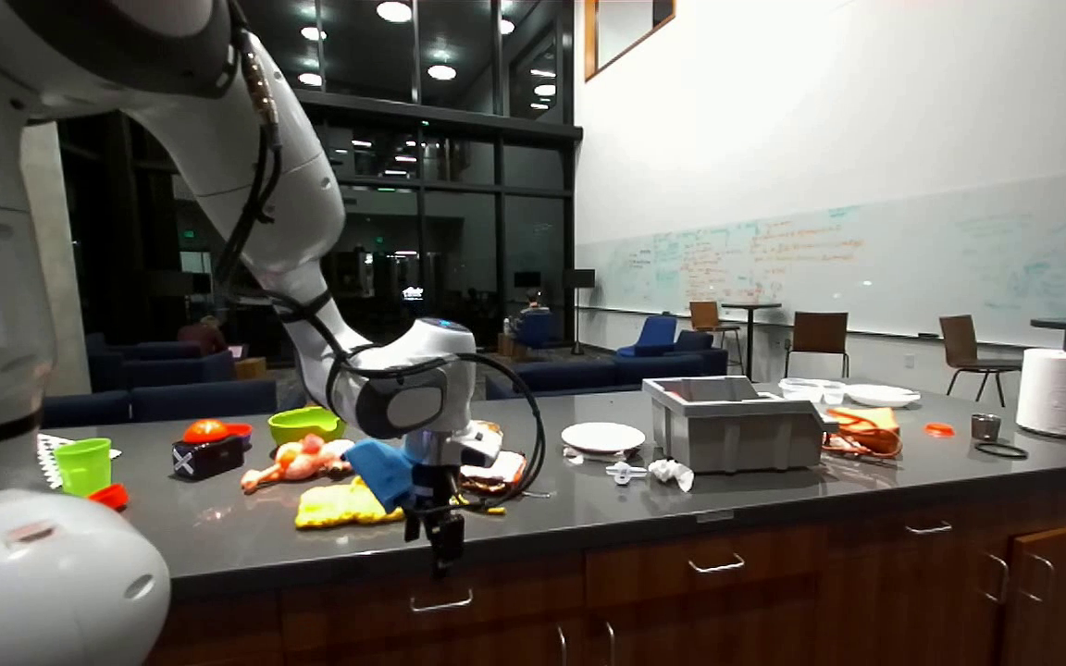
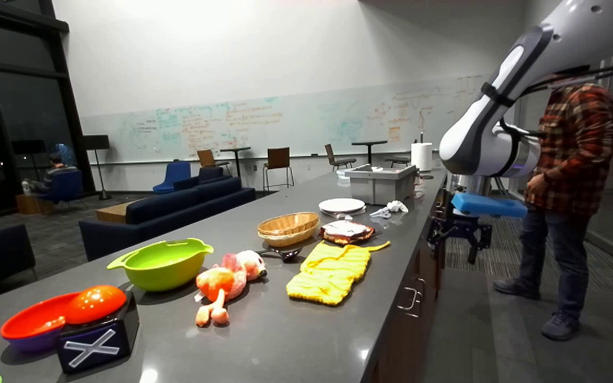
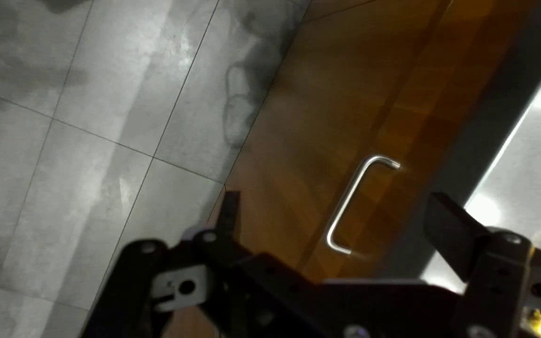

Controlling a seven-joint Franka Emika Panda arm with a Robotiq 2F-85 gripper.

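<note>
The handle (image 3: 347,199) looks shiny metal, the drawer front (image 3: 381,206) smooth wood.

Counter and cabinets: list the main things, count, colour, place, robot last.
cabinet handles: several, silver, on wooden fronts
bin: 1, grey, on counter
dishes: several, white, near bin
paper roll: 1, white, beyond bin
green bowl: 1, green, near back edge
wicker basket: at least 1, tan, near green bowl
plush bird: 1, pink and orange, beside green bowl
yellow cloth: 1, yellow, near front edge
domed box: 1, black and orange, near green bowl
robot arm: 1, white, beside counter
end effector: 1, black, past front edge, jaws apart
</note>
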